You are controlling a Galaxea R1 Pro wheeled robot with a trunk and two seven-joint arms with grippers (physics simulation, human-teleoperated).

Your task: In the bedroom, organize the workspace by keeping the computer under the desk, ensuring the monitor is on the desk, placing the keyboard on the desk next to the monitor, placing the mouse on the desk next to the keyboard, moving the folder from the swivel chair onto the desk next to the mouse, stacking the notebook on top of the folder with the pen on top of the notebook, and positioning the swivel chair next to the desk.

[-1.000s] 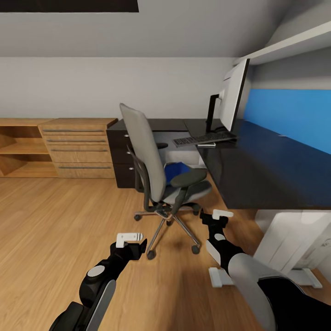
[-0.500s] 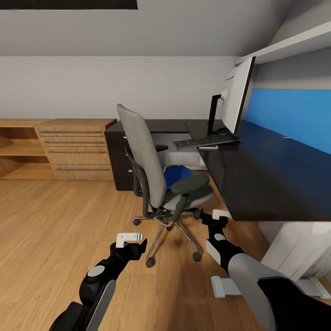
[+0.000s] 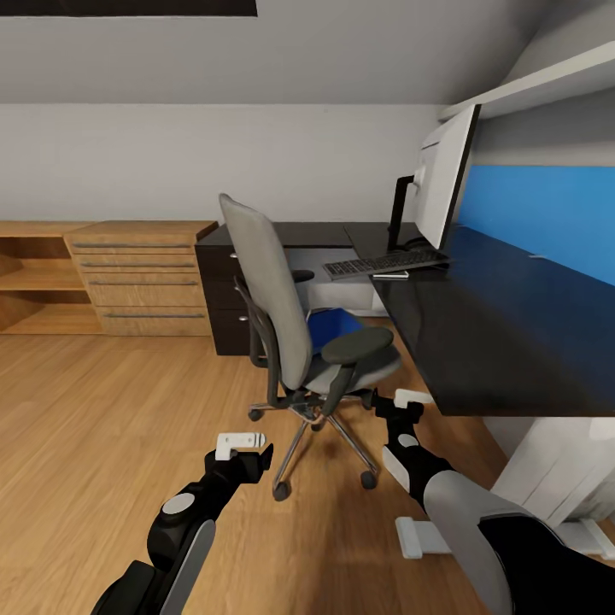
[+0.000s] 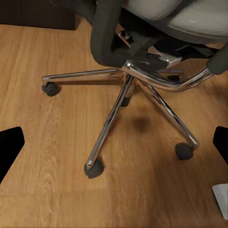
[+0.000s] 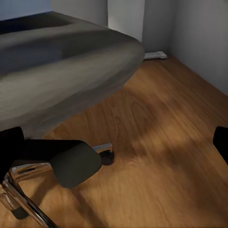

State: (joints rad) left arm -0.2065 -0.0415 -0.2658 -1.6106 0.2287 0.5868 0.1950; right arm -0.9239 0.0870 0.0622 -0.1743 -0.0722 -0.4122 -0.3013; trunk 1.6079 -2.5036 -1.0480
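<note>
Wooden flooring [image 3: 111, 401] is running under everything, with a grey wall behind. Taking the desk [image 3: 504, 325] as the landmark: its long glossy black top is filling the right side and turning a corner toward the back wall. A low light-wood cabinet [image 3: 141, 273] is standing right up against the desk's drawer end, on its left. The swivel chair [image 3: 286, 316] is sitting just in front of the desk's inner corner, turned with its grey back toward the room and its chrome base on the floor. The monitor [image 3: 444, 179] is standing upright on the desk, edge-on. The folder [image 3: 333, 327] is lying on the chair seat, beside the desk edge. The keyboard [image 3: 384, 262] is lying on the desk at the monitor's foot. The left gripper [image 3: 246, 451] is hovering over the floor by the chair's wheels, fingers spread apart and holding nothing. The right gripper [image 3: 401, 408] is hanging below the desk's front edge near the chair's armrest, likewise spread and holding nothing.
</note>
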